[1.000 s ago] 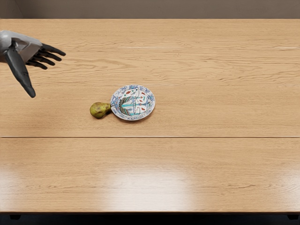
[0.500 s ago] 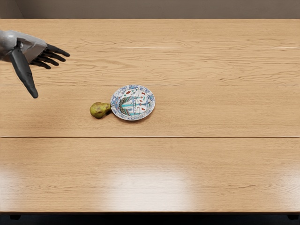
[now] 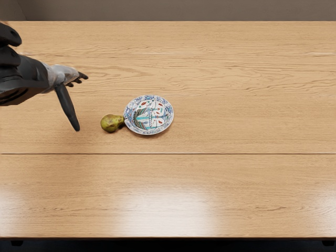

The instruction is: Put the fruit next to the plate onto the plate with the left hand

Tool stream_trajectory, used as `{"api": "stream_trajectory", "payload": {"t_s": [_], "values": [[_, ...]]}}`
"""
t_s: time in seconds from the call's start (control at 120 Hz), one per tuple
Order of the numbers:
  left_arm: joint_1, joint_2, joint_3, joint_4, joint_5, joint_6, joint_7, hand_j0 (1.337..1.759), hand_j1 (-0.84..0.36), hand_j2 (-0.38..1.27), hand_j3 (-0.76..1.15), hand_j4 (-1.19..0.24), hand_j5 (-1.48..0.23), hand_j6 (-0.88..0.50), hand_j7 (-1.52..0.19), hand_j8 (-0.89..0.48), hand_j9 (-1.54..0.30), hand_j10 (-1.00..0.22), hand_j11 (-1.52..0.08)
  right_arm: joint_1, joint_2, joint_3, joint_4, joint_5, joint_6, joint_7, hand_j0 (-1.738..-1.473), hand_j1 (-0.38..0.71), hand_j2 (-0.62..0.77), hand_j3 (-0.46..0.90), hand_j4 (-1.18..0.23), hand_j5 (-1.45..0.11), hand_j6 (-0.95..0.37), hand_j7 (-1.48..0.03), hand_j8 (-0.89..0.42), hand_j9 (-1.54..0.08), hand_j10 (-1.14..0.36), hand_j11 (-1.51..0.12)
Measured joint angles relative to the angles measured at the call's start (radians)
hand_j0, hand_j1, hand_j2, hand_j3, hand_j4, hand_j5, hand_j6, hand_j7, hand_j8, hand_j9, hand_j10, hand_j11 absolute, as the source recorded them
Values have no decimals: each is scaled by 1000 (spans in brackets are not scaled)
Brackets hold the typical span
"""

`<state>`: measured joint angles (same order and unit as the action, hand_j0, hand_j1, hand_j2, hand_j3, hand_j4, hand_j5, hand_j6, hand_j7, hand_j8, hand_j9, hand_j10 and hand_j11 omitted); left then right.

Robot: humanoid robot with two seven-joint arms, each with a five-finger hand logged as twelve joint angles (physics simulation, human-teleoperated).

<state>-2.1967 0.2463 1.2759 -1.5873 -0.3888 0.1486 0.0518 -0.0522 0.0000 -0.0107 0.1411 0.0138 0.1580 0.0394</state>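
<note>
Currently left hand [image 3: 62, 79] at ten o'clock from pear [image 3: 111, 123], fingers [image 3: 69, 108] spread, empty; pear touching plate [image 3: 166, 118] rim at nine o'clock on counter [image 3: 236, 184].

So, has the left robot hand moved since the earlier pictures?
Yes. The left robot hand has come right and lower in the view, closer to the pear, which stays beside the plate.
</note>
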Motion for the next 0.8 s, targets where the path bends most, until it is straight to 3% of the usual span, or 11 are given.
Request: {"api": "stream_trajectory", "payload": {"t_s": [0.083,0.2,0.483,0.8], "values": [[36,-41,-66,-24,-14,189,20,1658,339,2,0,-9,-11,-9,-11,-9,-11,-9,-11,0,0,0,0,0,0,0,-1658,-332,-3,0,-14,-18,-14,-18,-14,-18,-14,-18],[67,-72,-148,-42,-23,294,30,1658,339,2,0,-9,-11,-9,-11,-9,-11,-9,-11,0,0,0,0,0,0,0,-1658,-332,-3,0,-14,-18,-14,-18,-14,-18,-14,-18],[126,-100,-235,-49,-26,341,28,1658,339,2,0,-9,-11,-9,-11,-9,-11,-9,-11,0,0,0,0,0,0,0,-1658,-332,-3,0,-14,-18,-14,-18,-14,-18,-14,-18],[183,-141,-225,-26,-25,393,29,1658,337,2,0,-10,-13,-10,-13,-10,-13,-10,-13,0,0,0,0,0,0,0,-1658,-333,-3,0,-14,-18,-14,-18,-14,-18,-14,-18]]}}
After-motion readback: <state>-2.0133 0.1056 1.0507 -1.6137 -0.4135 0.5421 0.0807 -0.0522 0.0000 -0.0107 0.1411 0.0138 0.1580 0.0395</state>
